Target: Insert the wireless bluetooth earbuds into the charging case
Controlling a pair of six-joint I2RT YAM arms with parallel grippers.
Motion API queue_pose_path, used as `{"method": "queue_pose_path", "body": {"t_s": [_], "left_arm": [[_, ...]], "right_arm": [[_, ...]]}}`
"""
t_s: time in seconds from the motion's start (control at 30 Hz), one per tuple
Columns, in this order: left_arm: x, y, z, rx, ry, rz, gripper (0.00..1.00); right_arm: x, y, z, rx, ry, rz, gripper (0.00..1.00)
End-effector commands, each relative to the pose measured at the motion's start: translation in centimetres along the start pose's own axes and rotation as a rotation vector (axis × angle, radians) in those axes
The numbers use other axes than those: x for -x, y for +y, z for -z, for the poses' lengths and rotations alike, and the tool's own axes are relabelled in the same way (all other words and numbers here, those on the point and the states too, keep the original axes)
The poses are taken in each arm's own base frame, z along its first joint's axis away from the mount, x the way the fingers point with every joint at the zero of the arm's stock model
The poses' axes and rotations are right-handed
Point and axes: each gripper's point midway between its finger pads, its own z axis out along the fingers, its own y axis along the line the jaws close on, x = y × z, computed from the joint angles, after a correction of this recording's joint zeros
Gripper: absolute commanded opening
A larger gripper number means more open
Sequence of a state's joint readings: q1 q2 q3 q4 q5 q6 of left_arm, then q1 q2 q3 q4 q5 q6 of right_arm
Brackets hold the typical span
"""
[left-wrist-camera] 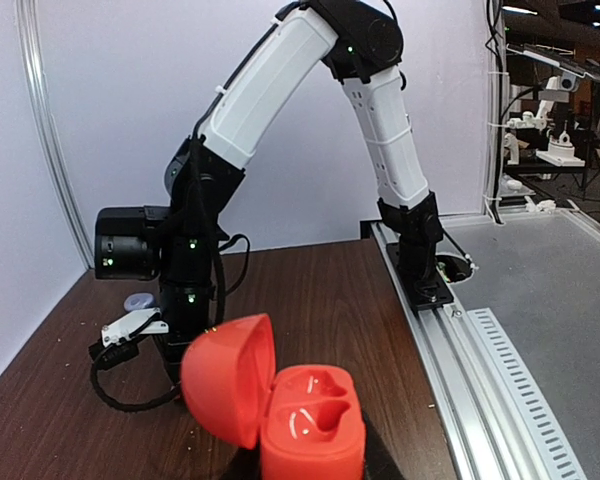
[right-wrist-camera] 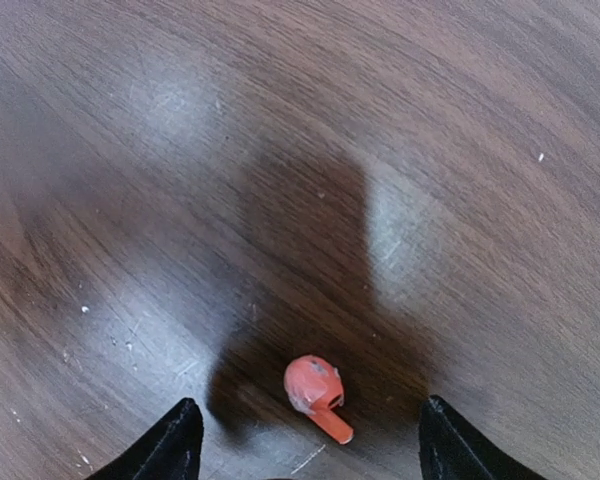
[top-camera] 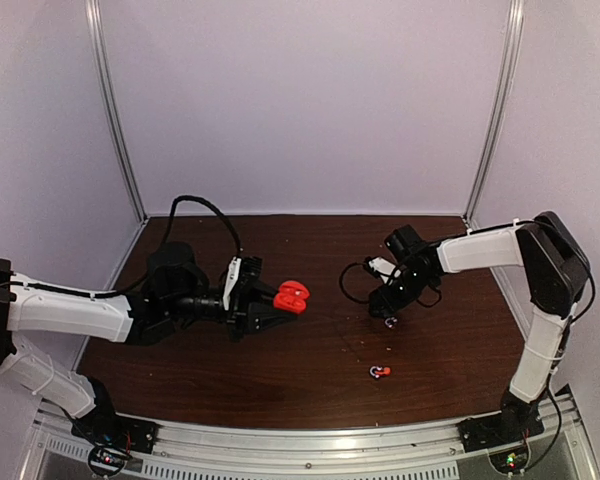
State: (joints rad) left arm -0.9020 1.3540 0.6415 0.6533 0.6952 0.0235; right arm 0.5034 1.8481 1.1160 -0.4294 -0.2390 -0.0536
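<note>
The charging case (left-wrist-camera: 310,425) runs off the bottom of the left wrist view, and the left end effector (top-camera: 278,303) under it barely shows there. In the right wrist view only two tips of the right end effector (right-wrist-camera: 310,432) poke in. From above, the loose earbud (top-camera: 380,372) is tiny but can be made out.

pale lilac walls (top-camera: 310,100) enclose a dark wooden table (top-camera: 280,385); 2 metal posts (top-camera: 118,110) at back corners.

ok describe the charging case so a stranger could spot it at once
Over the dark brown wooden table, find the left gripper. The glossy red plastic clamshell case held there gapes open, and dwarfs the tiny red earbud lying to its right.
</note>
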Motion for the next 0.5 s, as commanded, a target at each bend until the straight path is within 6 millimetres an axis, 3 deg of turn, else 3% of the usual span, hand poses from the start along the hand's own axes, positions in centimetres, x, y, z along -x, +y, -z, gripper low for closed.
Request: {"method": "queue_pose_path", "body": {"t_s": [0.0, 0.47], "left_arm": [[1.2, 0.1, 0.4, 0.001, -0.048, -0.029, 0.01], [1.4, 0.4, 0.4, 0.004, -0.047, -0.020, 0.01]], "right_arm": [[0.5, 0.8, -1.0, 0.067, -0.001, -0.012, 0.71], [0.1, 5.5, 0.9, 0.207, -0.029, -0.081, 0.60]]}}
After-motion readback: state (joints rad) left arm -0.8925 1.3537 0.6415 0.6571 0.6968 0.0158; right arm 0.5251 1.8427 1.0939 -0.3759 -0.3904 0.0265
